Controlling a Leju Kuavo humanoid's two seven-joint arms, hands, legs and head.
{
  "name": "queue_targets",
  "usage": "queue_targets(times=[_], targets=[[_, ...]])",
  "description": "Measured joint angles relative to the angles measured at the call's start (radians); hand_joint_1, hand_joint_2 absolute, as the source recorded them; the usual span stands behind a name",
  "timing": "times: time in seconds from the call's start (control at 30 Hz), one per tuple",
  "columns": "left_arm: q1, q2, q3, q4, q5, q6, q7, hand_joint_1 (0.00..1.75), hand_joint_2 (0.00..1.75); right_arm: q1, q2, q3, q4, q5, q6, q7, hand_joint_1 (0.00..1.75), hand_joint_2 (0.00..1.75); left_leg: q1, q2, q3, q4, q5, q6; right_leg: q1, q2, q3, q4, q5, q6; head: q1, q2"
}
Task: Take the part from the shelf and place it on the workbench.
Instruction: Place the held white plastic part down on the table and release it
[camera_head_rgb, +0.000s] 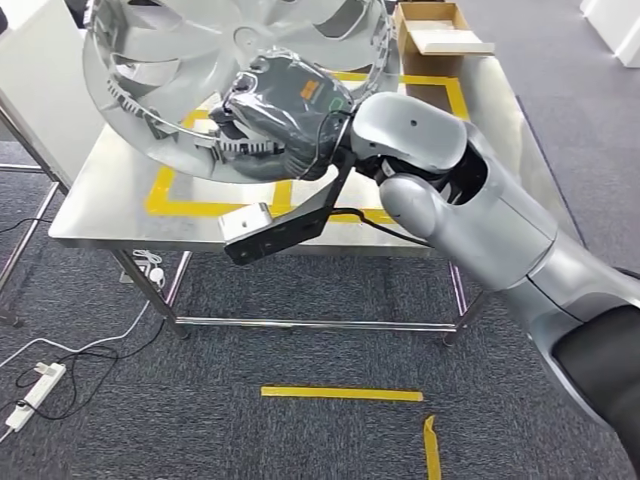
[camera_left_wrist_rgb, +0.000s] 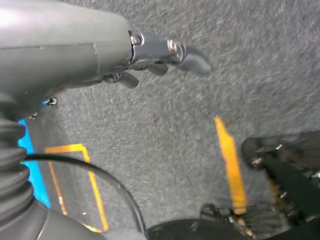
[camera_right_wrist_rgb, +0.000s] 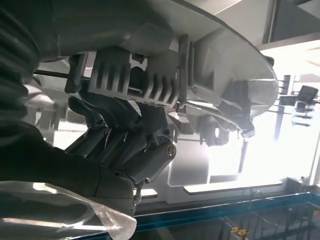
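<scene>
The big round grey plastic fan-bladed part (camera_head_rgb: 189, 70), gripped at its rim by the right hand (camera_head_rgb: 283, 115) above the steel workbench (camera_head_rgb: 113, 190), could tilt and slip, being held off-centre; the left hand (camera_left_wrist_rgb: 162, 55) hangs released.

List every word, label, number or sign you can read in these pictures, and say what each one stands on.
No text can be read in these pictures.
Orange and green label on the back of the right hand, under its clear plastic cover: too small and blurred to read.
Grey round part held by that hand: no legible marking.
Cardboard box on the workbench: no legible print.
</scene>
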Motion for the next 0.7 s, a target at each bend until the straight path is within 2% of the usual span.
queue_targets(times=[0.03,0.07,0.1,0.13,0.17,0.2,0.27,0.3,0.33,0.4,0.47,0.5,0.57,0.6,0.63,0.67,0.7], targets=[[0.0,0.0,0.0,0.0,0.0,0.001,0.0,0.0,1.75,0.0,0.0,0.0,0.0,0.0,0.0,-0.001,1.75,1.75,-0.001,-0.003,0.014,0.0,-0.016,0.004,0.001,0.0,-0.052,0.033,-0.039,-0.003,0.0,0.0],[0.0,0.0,0.0,0.0,0.0,0.001,0.0,0.0,1.75,0.0,0.0,0.0,0.0,0.0,0.0,-0.002,1.75,1.75,-0.003,-0.006,0.032,0.0,-0.032,0.007,0.002,0.0,-0.094,0.044,-0.091,-0.004,0.0,0.0],[0.001,0.0,0.001,0.0,0.0,0.002,0.0,0.0,1.75,0.001,0.0,0.001,0.001,0.0,0.0,-0.002,1.75,1.75,-0.004,-0.009,0.052,0.0,-0.049,0.009,0.003,0.0,-0.125,0.037,-0.139,-0.004,0.0,0.0],[0.001,0.001,0.001,0.0,0.0,0.003,0.0,0.0,1.75,0.002,-0.002,0.001,0.001,0.0,0.0,-0.002,1.75,1.75,-0.006,-0.012,0.075,0.0,-0.066,0.009,0.003,0.0,-0.144,0.011,-0.166,-0.004,0.001,0.0],[0.002,0.001,0.001,0.0,-0.001,0.004,0.0,0.0,1.75,0.002,-0.003,0.001,0.003,0.0,0.0,-0.002,1.75,1.75,-0.008,-0.015,0.099,0.0,-0.083,0.008,0.004,0.0,-0.154,-0.031,-0.158,-0.007,0.001,0.0],[0.002,0.0,0.001,0.0,-0.002,0.005,0.0,0.0,1.75,0.002,-0.006,0.001,0.004,-0.001,0.0,-0.002,1.75,1.75,-0.009,-0.017,0.12,0.0,-0.099,0.007,0.005,-0.001,-0.156,-0.088,-0.104,-0.013,0.002,0.0],[0.001,-0.001,0.001,0.001,-0.007,0.009,0.0,0.0,1.75,0.002,-0.009,0.001,0.006,-0.004,0.0,-0.003,1.75,1.75,-0.011,-0.02,0.152,0.002,-0.127,-0.001,0.011,0.0,-0.144,-0.184,0.059,-0.025,0.001,0.0],[0.0,-0.002,0.001,0.001,-0.01,0.012,0.0,0.0,1.75,0.0,-0.009,0.0,0.007,-0.005,0.0,-0.004,1.75,1.75,-0.01,-0.021,0.163,0.004,-0.137,-0.007,0.015,0.002,-0.136,-0.209,0.119,-0.03,0.0,0.0],[-0.002,-0.002,0.001,0.001,-0.015,0.017,0.0,0.0,1.75,-0.004,-0.008,-0.002,0.006,-0.006,0.0,-0.004,1.75,1.75,-0.009,-0.022,0.169,0.009,-0.142,-0.014,0.019,0.004,-0.127,-0.216,0.145,-0.034,0.0,0.0],[-0.008,-0.002,0.001,0.001,-0.027,0.035,-0.001,0.0,1.75,-0.016,-0.008,-0.012,0.006,-0.007,-0.001,-0.004,1.75,1.75,-0.006,-0.021,0.16,0.036,-0.133,-0.025,0.019,0.006,-0.113,-0.221,0.14,-0.044,0.0,0.0],[-0.012,-0.005,0.001,0.001,-0.042,0.062,-0.003,0.0,1.75,-0.02,-0.008,-0.022,0.008,-0.016,-0.002,-0.003,1.75,1.75,-0.004,-0.016,0.106,0.122,-0.124,-0.035,0.015,0.005,-0.098,-0.23,0.131,-0.054,-0.002,0.0],[-0.014,-0.006,0.0,0.001,-0.049,0.075,-0.006,0.0,1.75,-0.016,-0.008,-0.025,0.01,-0.024,-0.002,-0.004,1.75,1.75,-0.003,-0.013,0.068,0.178,-0.135,-0.04,0.013,0.005,-0.09,-0.234,0.125,-0.057,-0.003,0.0],[-0.015,-0.007,-0.001,0.001,-0.062,0.093,-0.011,0.0,1.75,0.001,-0.008,-0.028,0.021,-0.041,-0.002,-0.006,1.75,1.75,0.001,-0.01,-0.002,0.265,-0.192,-0.051,0.013,0.006,-0.073,-0.235,0.107,-0.058,-0.003,0.0],[-0.014,-0.007,-0.002,0.001,-0.067,0.098,-0.013,0.0,1.75,0.014,-0.008,-0.029,0.027,-0.046,-0.002,-0.006,1.75,1.75,0.003,-0.01,-0.025,0.278,-0.217,-0.054,0.012,0.007,-0.063,-0.235,0.097,-0.057,-0.003,0.0],[-0.013,-0.007,-0.002,0.001,-0.072,0.101,-0.014,0.0,1.75,0.027,-0.007,-0.029,0.035,-0.049,-0.003,-0.007,1.75,1.75,0.005,-0.009,-0.036,0.267,-0.225,-0.054,0.011,0.007,-0.05,-0.234,0.087,-0.056,-0.003,0.0],[-0.013,-0.007,-0.003,0.001,-0.078,0.103,-0.016,0.0,1.75,0.04,-0.006,-0.029,0.042,-0.049,-0.005,-0.008,1.75,1.75,0.007,-0.008,-0.036,0.229,-0.204,-0.054,0.01,0.008,-0.037,-0.234,0.076,-0.054,-0.003,0.0],[-0.013,-0.007,-0.003,0.001,-0.083,0.103,-0.017,0.0,1.75,0.054,-0.002,-0.027,0.049,-0.048,-0.008,-0.009,1.75,1.75,0.009,-0.007,-0.028,0.169,-0.153,-0.054,0.008,0.008,-0.024,-0.233,0.064,-0.05,-0.003,0.0]])
